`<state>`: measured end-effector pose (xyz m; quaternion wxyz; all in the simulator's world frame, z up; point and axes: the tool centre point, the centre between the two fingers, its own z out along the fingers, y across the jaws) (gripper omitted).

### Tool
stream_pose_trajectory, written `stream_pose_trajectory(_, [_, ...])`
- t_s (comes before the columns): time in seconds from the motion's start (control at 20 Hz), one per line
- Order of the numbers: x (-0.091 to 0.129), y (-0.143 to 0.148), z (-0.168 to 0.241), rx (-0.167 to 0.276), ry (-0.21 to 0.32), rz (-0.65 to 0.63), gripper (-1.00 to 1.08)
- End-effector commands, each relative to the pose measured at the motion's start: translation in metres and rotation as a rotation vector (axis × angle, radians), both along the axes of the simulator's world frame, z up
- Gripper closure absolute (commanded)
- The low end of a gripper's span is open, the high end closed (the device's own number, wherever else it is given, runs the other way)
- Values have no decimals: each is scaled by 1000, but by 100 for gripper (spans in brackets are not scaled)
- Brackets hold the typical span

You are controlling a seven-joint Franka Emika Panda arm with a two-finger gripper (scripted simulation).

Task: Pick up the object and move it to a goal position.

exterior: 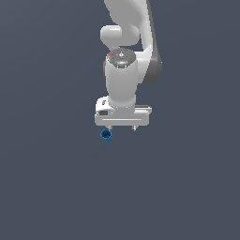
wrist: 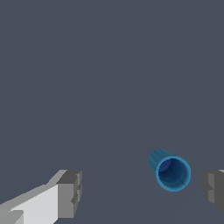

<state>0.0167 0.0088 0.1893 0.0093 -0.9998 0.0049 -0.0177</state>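
- Exterior view, left portion: a uniform dark grey worktop [exterior: 47, 187] fills the field; nothing stands on this part of it.
- Exterior view, centre: the white arm [exterior: 123, 79] descends from the top edge, its rounded wrist housing pointing downward and ending in a flat white hand block.
- Exterior view, below the hand block: the pincer [exterior: 122, 128] shows two short fingertips set apart, projecting just under the block.
- Exterior view, just under the fingertip on the exterior view's left: the blue cup [exterior: 106, 136], a tiny bright blue cylinder with a darker hollow top, lies close beneath that tip; whether they touch cannot be told at this scale.
- Exterior view, right portion: bare grey worktop.
- Wrist view, first finger: a white finger [wrist: 48, 203] with a grey ribbed pad enters the frame, its pad face turned toward the gap.
- Wrist view, gap: open worktop surface separates the two pads; the pincer stands wide.
- Wrist view, within the gap: the blue cup [wrist: 171, 172] stands upright with its open mouth turned toward the camera, the dark blue interior visible; it sits between the pads, far nearer the second finger and apart from both.
- Wrist view, second finger: only the grey pad edge [wrist: 213, 189] shows at the frame border, near the cup without contact.
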Motion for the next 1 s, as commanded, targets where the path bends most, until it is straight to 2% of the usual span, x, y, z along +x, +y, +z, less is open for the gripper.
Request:
stream_pose_trajectory(0.0, [0,0,0,0,0,0,-92])
stream_pose_trajectory(0.5, [7,-28,16,-29,-25,4,-92])
stream_pose_trajectory(0.95, [-1,-36,-3,-27,-15,12,-92])
